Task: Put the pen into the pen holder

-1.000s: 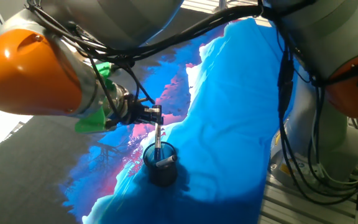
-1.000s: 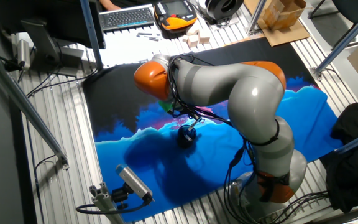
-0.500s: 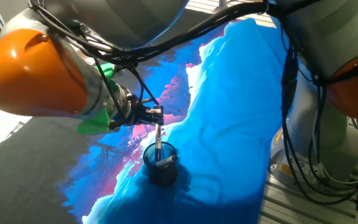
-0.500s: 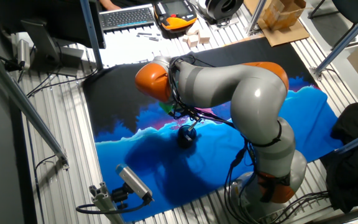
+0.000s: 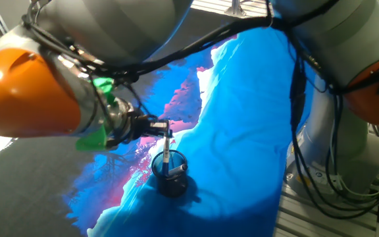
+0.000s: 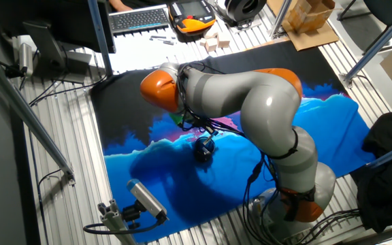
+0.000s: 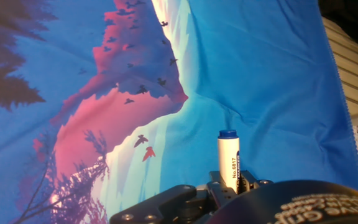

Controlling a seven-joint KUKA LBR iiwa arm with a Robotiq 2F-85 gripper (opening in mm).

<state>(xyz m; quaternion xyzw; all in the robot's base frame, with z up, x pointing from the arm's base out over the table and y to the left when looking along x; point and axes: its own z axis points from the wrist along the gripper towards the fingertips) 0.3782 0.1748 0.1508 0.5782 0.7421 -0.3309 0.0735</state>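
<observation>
The pen holder [image 5: 171, 182] is a small dark round cup standing on the blue printed cloth. It also shows in the other fixed view [image 6: 203, 150]. My gripper [image 5: 162, 125] is just above the cup and shut on the top of the pen [image 5: 166, 153]. The pen hangs upright with its lower end inside the cup. A shorter white stick [image 5: 177, 170] leans in the cup beside it. In the hand view the pen [image 7: 229, 160] is a white barrel with a blue cap, clamped at my gripper [image 7: 229, 185]. The cup is out of the hand view.
The blue and pink printed cloth [image 5: 242, 131] has a black part [image 6: 124, 116]. The arm's base [image 6: 298, 197] stands at the cloth's near edge. A keyboard [image 6: 138, 18] and wooden blocks [image 6: 213, 42] lie beyond the cloth. A camera on a stand [image 6: 145, 199] is at the front.
My gripper has sunk a little and shifted slightly left over the cup. The pen has gone a bit deeper into the cup. The cup has not moved.
</observation>
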